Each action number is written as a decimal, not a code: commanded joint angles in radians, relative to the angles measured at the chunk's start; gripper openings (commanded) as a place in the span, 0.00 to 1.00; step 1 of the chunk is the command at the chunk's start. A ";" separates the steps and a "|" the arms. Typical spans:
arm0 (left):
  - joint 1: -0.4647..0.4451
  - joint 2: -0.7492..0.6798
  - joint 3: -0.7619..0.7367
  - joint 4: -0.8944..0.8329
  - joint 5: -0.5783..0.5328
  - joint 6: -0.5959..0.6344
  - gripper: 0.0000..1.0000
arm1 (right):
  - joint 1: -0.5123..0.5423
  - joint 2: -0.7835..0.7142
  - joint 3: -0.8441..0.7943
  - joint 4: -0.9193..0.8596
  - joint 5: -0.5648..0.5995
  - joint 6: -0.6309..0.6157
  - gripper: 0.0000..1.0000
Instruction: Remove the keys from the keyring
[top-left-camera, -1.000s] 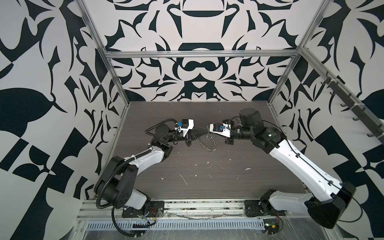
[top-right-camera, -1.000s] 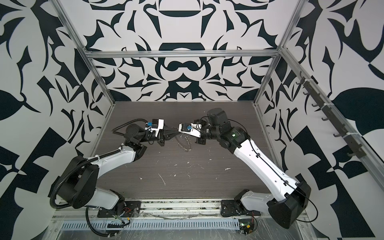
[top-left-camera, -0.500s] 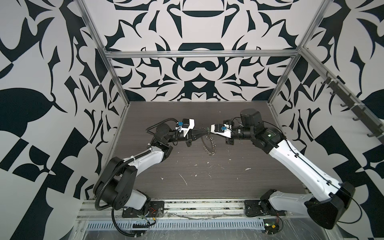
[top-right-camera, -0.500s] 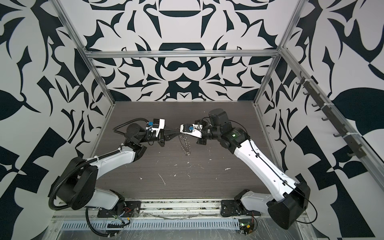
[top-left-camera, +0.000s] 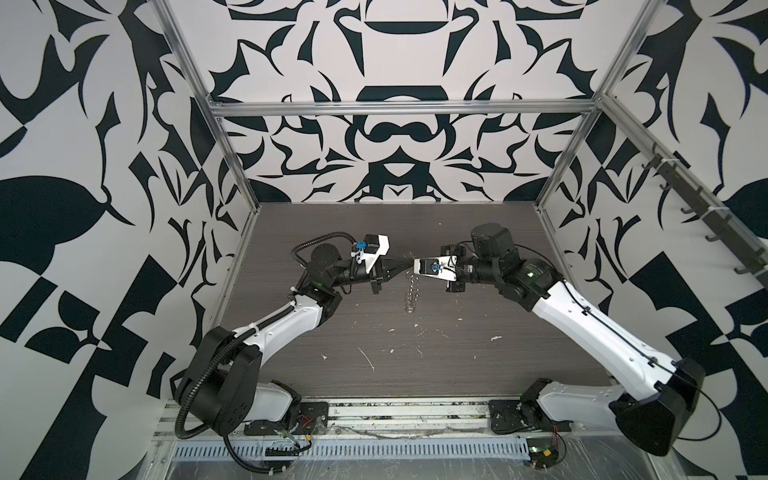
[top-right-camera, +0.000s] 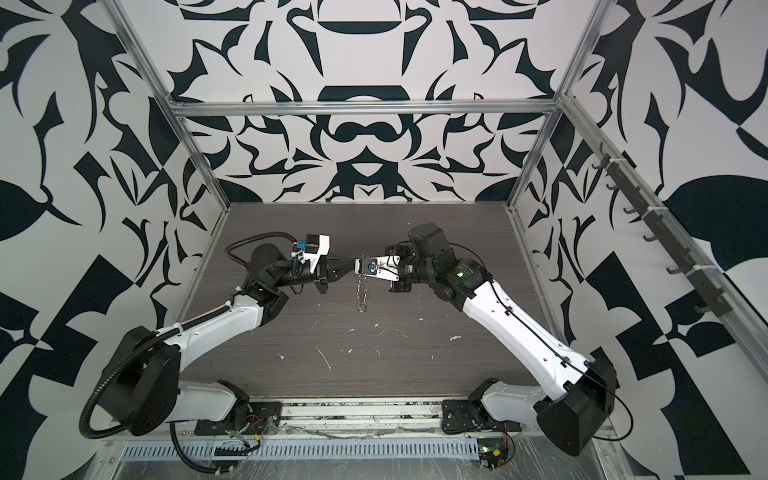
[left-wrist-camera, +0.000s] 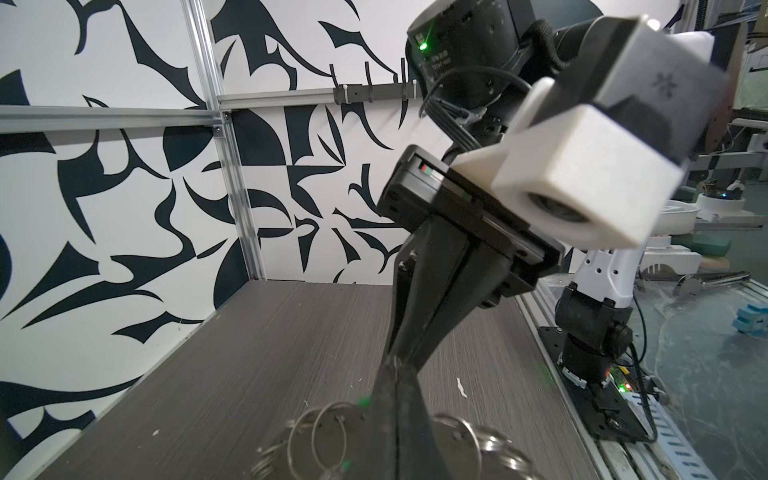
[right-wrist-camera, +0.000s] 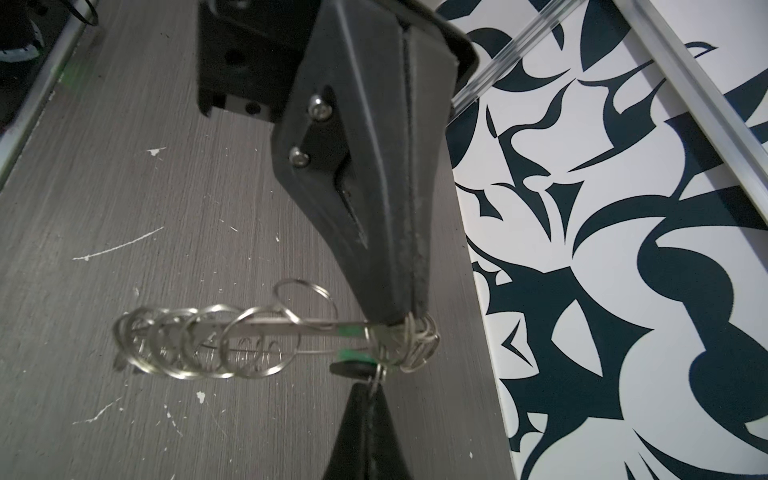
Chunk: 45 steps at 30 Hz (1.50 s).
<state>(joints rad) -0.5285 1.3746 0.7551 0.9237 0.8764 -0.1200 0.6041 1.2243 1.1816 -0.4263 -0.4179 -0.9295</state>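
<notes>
Keys (right-wrist-camera: 351, 356) not off yet: green tag w/ black bit hangs on keyring (right-wrist-camera: 266, 329), mid-air over table (top-left-camera: 457, 365) centre. L gripper (right-wrist-camera: 397, 313) clamps keyring rim, R gripper (right-wrist-camera: 368, 392) pinched shut at keys. Pulling apart not yet done.

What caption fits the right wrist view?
Left gripper grips the keyring rim; shut right gripper meets it beside the keys.

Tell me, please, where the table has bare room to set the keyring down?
Free: the front middle of the table, between the left base and right base, and the back strip along the wall. Crowded: mid-table, where both jaws meet at the hanging keyring.
</notes>
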 joint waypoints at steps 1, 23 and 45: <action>0.016 -0.019 0.058 0.142 -0.006 -0.031 0.00 | -0.014 -0.038 -0.027 -0.016 -0.014 0.049 0.02; 0.020 -0.019 0.039 0.161 0.058 -0.015 0.00 | -0.129 -0.065 0.058 0.116 -0.423 0.310 0.23; 0.020 -0.012 0.041 0.177 0.080 -0.018 0.00 | -0.070 0.039 0.148 0.045 -0.412 0.285 0.17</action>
<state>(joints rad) -0.5114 1.3693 0.7753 1.0512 0.9489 -0.1307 0.5278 1.2694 1.2835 -0.3656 -0.8299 -0.6346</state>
